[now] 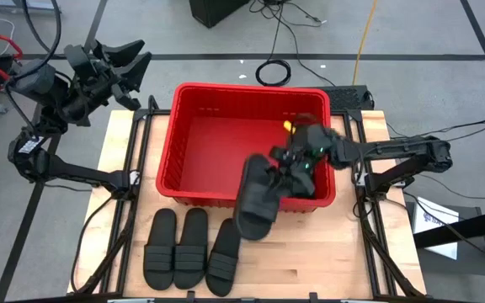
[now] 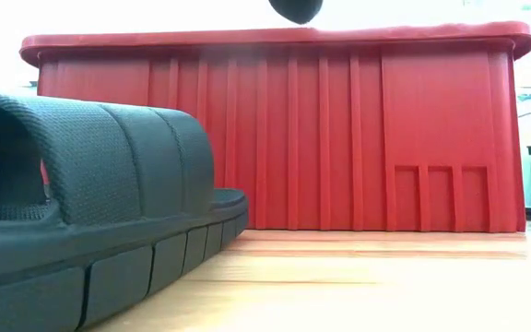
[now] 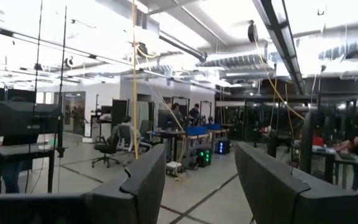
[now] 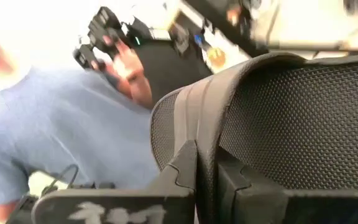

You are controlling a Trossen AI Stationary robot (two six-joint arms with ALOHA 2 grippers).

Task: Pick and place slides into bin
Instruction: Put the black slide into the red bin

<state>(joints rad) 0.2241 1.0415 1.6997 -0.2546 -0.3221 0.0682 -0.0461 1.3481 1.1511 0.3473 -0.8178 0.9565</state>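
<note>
Right end effector, clamped on the strap of a dangling slide, hangs above the bin's near rim, which could snag the sole.

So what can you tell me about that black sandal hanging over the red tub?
The sandal is a matte black slide with a long oval sole and a wide, textured strap. The right pincer is shut on its strap and holds it aloft, toe tilted down, hanging across the near rim of the tub. Nothing else touches it.
</note>
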